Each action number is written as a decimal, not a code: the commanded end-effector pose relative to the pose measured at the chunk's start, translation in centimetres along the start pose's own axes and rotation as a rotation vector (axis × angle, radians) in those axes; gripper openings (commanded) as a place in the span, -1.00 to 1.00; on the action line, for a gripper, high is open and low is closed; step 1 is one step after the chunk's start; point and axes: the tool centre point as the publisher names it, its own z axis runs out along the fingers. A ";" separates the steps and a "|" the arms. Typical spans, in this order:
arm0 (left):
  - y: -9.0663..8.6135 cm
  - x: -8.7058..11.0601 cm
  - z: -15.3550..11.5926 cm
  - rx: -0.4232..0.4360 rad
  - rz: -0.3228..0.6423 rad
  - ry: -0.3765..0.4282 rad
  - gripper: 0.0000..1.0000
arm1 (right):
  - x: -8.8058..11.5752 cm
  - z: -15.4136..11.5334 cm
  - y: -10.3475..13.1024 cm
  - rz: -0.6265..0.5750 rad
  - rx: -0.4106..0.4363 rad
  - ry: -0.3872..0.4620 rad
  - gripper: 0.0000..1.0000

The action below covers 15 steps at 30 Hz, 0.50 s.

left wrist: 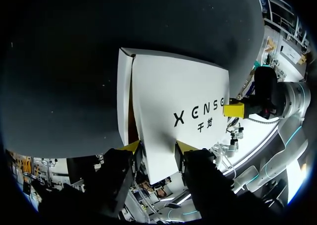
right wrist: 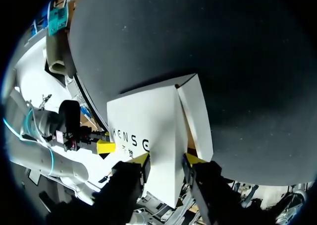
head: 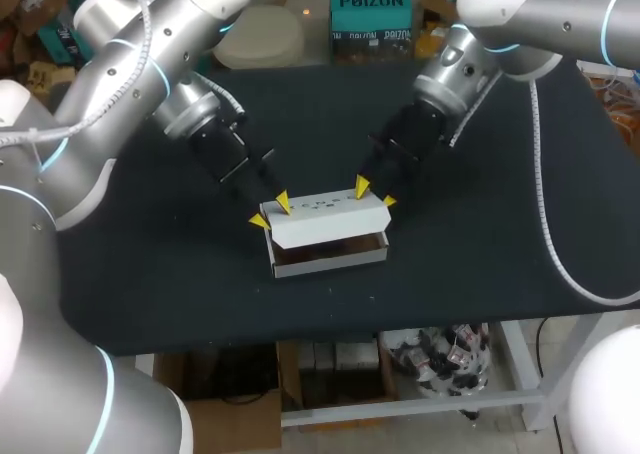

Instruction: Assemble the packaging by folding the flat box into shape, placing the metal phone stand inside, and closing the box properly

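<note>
The white cardboard box (head: 328, 257) stands in the middle of the dark table (head: 150, 294), its printed lid (head: 325, 214) tilted down over it with a gap left at the front. A brown interior shows through that gap; I cannot see the phone stand. My left gripper (head: 270, 211) is at the lid's left end and my right gripper (head: 374, 193) at its right end. In the left wrist view the lid (left wrist: 173, 101) runs between the left gripper's (left wrist: 158, 146) fingers, one over its printed face and the other just outside its edge. The right wrist view shows the lid (right wrist: 148, 121) held the same way by the right gripper (right wrist: 166, 160).
A teal carton (head: 371, 22) and a pale round object (head: 262, 36) stand at the table's far edge. Dark tabletop lies open in front of the box and to both sides of it.
</note>
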 end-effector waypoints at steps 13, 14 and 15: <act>-0.1 0.5 0.0 0.007 0.011 -0.002 -0.15 | 0.8 0.5 -0.1 -0.005 -0.015 -0.011 -0.11; -0.1 0.5 0.0 0.007 0.012 -0.002 -0.15 | 0.8 0.5 -0.1 -0.006 -0.015 -0.010 -0.11; -0.1 0.5 0.1 0.006 0.012 -0.003 -0.15 | 0.8 0.5 -0.1 -0.006 -0.015 -0.010 -0.11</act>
